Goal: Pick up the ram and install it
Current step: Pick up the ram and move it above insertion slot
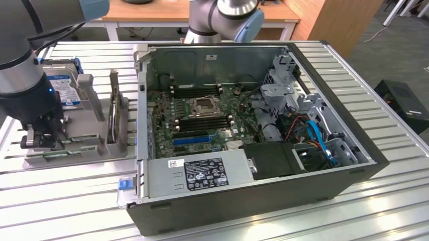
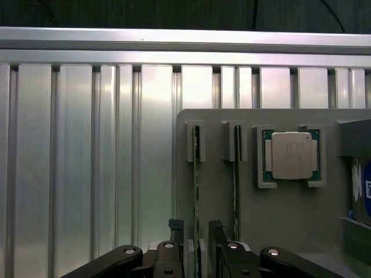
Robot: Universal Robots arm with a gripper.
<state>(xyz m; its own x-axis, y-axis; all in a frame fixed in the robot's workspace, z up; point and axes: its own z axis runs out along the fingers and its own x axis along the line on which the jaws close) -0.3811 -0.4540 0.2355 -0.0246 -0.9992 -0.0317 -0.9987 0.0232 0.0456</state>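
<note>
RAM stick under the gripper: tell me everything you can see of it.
The ram is a thin green board seen edge-on, standing upright on its long edge in the grey holder. One end sits in a small grey bracket. A second stick stands parallel beside it, apart. The open fingers of the gripper straddle the other end, one on each side, not clamped. Its chips can't be made out from this angle.
</note>
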